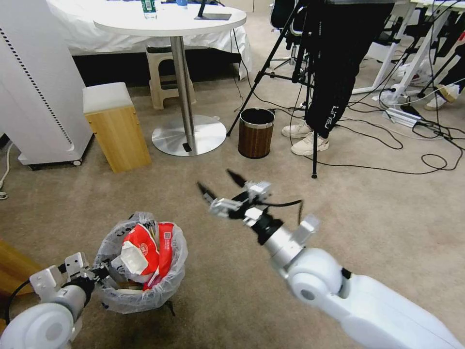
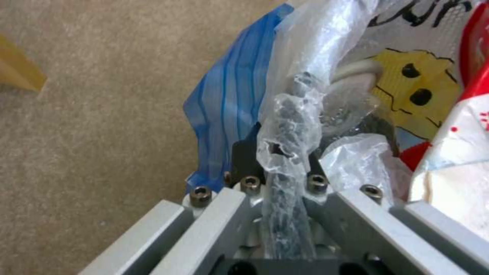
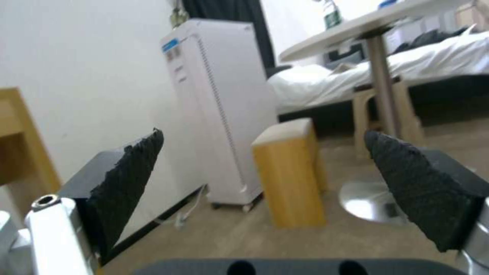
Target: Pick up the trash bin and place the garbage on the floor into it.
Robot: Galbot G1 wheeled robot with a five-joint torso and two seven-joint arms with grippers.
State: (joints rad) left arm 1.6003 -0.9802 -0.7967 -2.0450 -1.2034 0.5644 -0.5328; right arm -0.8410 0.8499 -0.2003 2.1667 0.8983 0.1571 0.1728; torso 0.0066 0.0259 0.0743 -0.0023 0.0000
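bin: the bin (image 1: pixel 140 271) hung low at the robot's left side, just above the carpet (image 1: pixel 232 300), carried there so that litter could be dropped straight in.
left gripper: the left gripper (image 1: pixel 99 271) was clamped on the near rim of the bin, bag (image 2: pixel 290 114) and rim pinched between its fingers; the left wrist view showed the crinkled plastic running down between the 2 jaws, which likely explains why the bin stayed level in a 1-sided hold.
contents: a crushed red-white cup (image 1: pixel 138 249) and a long red packet (image 1: pixel 164 252) lay inside, near the top; a blue striped wrapper (image 2: pixel 224 110) pressed against the bag's outside beside the gripper. the load looked close to full, so more pieces might ride high.
right gripper: the right gripper (image 1: pixel 219 186) was held out ahead over bare carpet, its 2 black fingers (image 3: pixel 127 179) spread wide with nothing between them, a stance that suited either a release just finished or a fresh reach.
floor: no loose litter showed on the carpet near the arms, so the task seemed near its end.
wood bin: the wood bin (image 1: pixel 255 133) stood well apart by the table base (image 1: pixel 189 135), untouched.
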